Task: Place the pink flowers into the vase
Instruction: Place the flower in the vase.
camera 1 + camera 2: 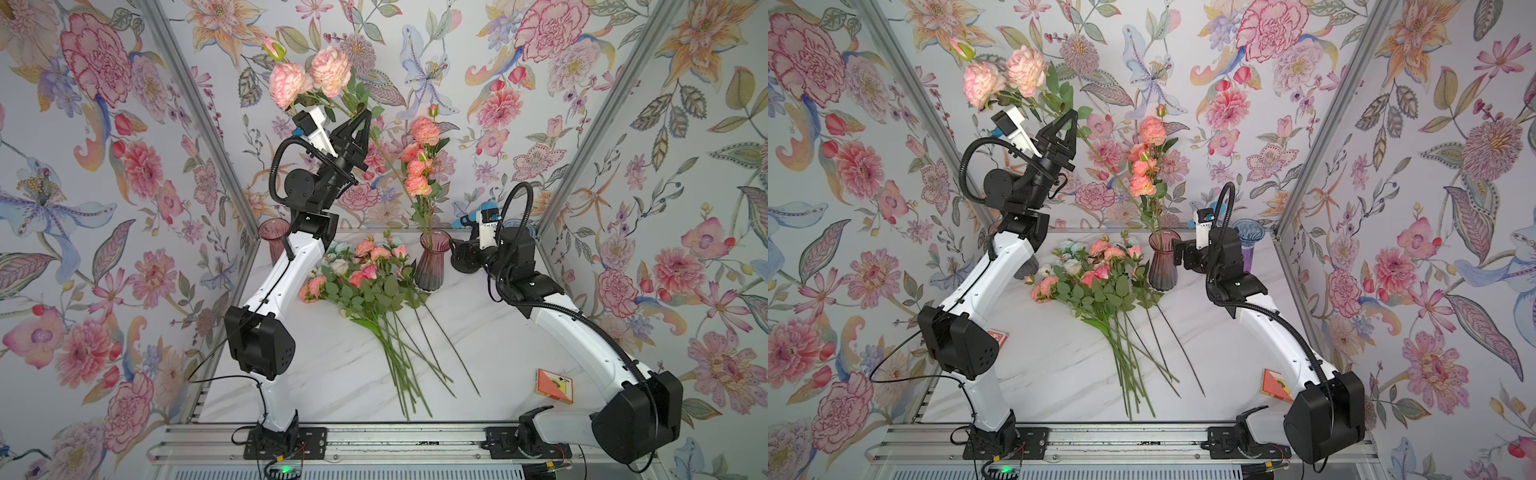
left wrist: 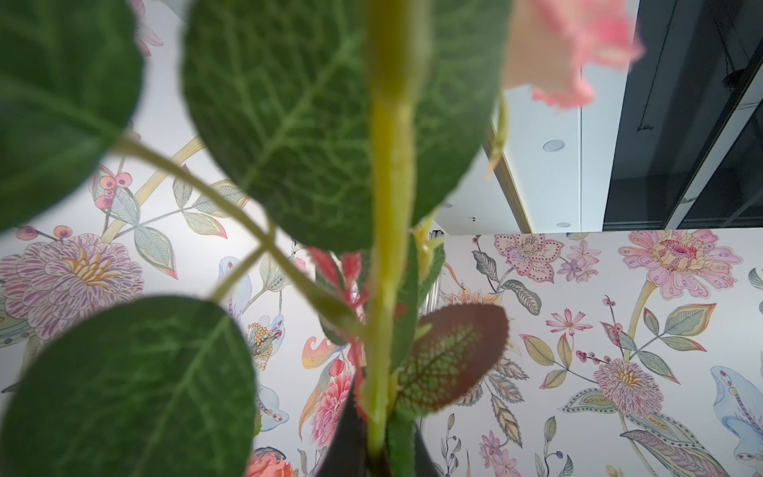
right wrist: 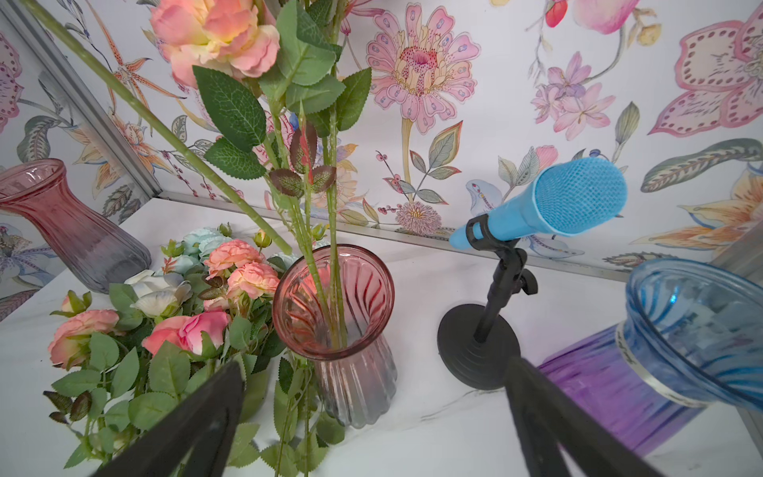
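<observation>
The left fingers (image 2: pixel 342 450) are clamping together on the stem of a peony sprig (image 1: pixel 309 79), holding it high and tilted above the worktop (image 1: pixel 332 374). The stem's lower end is reaching the rim of the vase (image 3: pixel 359 388); whether it is inside I cannot tell. A coral sprig (image 1: pixel 419 162) is standing in that vase. More pink flowers (image 1: pixel 365 270) are lying piled just beside it, on the left arm's side. The right fingers (image 3: pixel 198 413) are standing wide apart, gripping nothing, near the vase.
</observation>
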